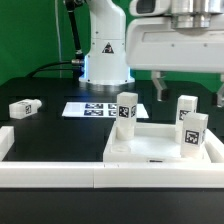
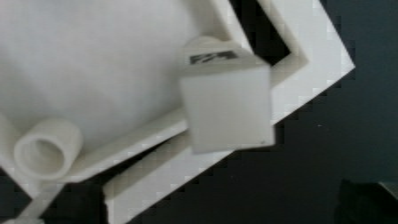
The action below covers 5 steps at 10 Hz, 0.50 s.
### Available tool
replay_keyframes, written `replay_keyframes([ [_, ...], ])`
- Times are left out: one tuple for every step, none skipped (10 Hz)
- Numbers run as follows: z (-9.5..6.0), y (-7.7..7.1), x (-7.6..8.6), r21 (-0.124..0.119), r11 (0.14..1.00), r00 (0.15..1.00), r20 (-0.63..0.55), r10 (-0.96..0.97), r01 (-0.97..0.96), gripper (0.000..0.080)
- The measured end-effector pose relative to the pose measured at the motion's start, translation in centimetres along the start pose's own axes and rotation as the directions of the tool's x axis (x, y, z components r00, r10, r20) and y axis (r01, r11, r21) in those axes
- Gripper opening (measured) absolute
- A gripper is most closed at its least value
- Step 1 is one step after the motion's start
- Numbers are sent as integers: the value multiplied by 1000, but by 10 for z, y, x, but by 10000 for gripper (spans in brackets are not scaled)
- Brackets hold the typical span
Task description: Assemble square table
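A: What's nearest?
B: The border rail (image 1: 60, 172), then the square tabletop (image 1: 160, 150) with three legs (image 1: 126, 110) standing on it.
A: The tool?
B: Arm raised above; tool's open. Fourth leg (image 1: 24, 108) lies apart on the bench (image 1: 60, 135).

Bright, even overhead light in the exterior view; green backdrop evenly lit, black table (image 1: 55, 125) swallowing detail. Soft shadows beneath the white parts, mild glare on the tabletop (image 1: 160, 150) rim at lower right. Low resolution throughout, edges soft. Blurred in the wrist view, whites nearly blown out at upper left, dark at lower right.
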State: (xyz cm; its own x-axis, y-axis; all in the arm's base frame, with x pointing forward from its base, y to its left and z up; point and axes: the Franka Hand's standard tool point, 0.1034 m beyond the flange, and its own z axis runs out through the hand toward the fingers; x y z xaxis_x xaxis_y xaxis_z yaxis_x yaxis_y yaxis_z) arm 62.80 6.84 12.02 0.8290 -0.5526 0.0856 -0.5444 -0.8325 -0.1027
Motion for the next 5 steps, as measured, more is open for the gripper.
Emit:
replay_keyframes([
  [-14,18,4,4,998,998,-1,-61,61,649],
  [-27,31,10,21,995,996,-5,-93,94,649],
  [-33,42,16,28,992,993,-10,-120,121,649],
  [-31,41,16,24,982,982,-12,-188,189,649],
  [-30,40,15,23,971,971,-12,-239,239,649],
])
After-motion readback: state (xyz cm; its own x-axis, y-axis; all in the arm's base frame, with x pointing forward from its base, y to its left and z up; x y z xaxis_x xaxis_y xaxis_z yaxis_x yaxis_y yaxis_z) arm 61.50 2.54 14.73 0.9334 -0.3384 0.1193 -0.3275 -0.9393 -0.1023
